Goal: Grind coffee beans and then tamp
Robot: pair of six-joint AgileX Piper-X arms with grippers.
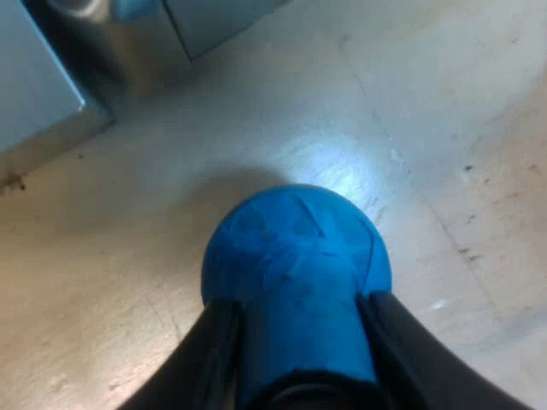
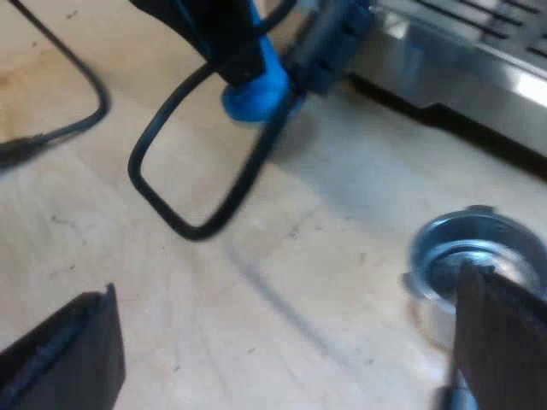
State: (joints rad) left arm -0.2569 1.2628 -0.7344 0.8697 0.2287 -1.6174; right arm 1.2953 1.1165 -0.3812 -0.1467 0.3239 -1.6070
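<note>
Got the left hand (image 1: 299, 307) pinching the blue tamper (image 1: 295, 248) by its neck, handle end down over the wooden surface (image 1: 128, 256), close to the espresso machine (image 2: 479, 60). Can't tell whether touching down or just above. Got the right hand (image 2: 282, 325) spread wide, gripping nothing, with the metal holder (image 2: 444, 248) sitting on the surface just beside one finger. Can't make out any grounds in the basket. Probably setting the tamper down. No grip on that holder though, so could easily skid or tip under an off-centre press. Could also get bumped by that nearby finger.
</note>
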